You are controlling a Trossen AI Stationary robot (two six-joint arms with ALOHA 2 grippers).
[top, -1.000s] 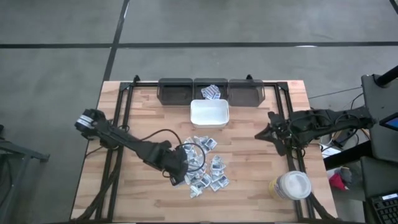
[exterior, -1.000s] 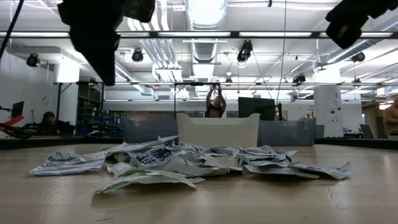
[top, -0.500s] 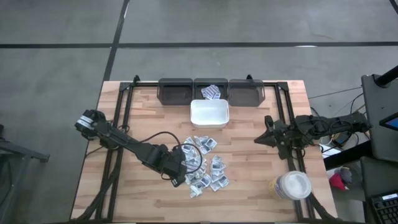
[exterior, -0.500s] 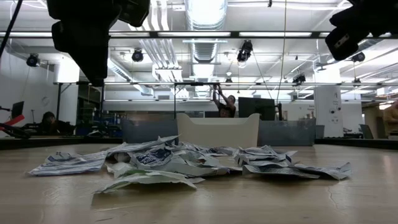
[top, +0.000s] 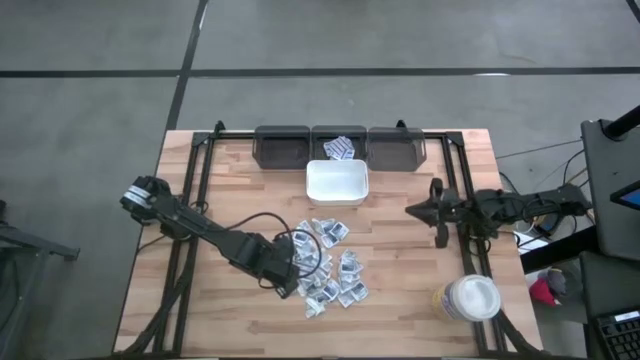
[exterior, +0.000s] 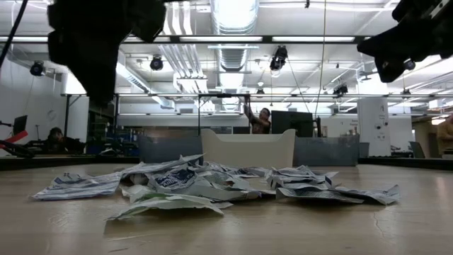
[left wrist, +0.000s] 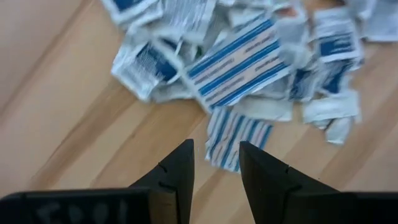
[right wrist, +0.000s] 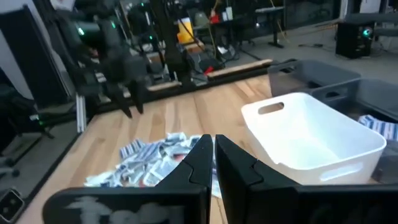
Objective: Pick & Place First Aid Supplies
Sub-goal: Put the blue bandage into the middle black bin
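The first aid supplies point(top: 328, 268) lie as a loose pile of small white and blue sachets on the wooden table, also seen in the low view point(exterior: 205, 184). My left gripper point(top: 287, 288) hangs open above the pile's near-left edge, pointing steeply down. In the left wrist view its fingertips point(left wrist: 214, 158) stand apart on either side of a blue-striped sachet point(left wrist: 235, 135), touching nothing. My right gripper point(top: 410, 211) is shut and points level toward the table's left, above the table right of the white bin. Its shut fingers point(right wrist: 213, 148) hold nothing.
A white bin point(top: 336, 183) stands just beyond the pile. Three dark bins point(top: 283, 147) line the far edge, and the middle one point(top: 340, 148) holds a few sachets. A white round lidded tub point(top: 468, 298) sits at the near right. A person moves in the room beyond point(exterior: 259, 119).
My right arm has sunk and shifted slightly toward the table's far edge, and its gripper has tipped to level, still shut. My left gripper has rolled about its own axis over the pile's near-left edge and stayed open. The sachets have not moved.
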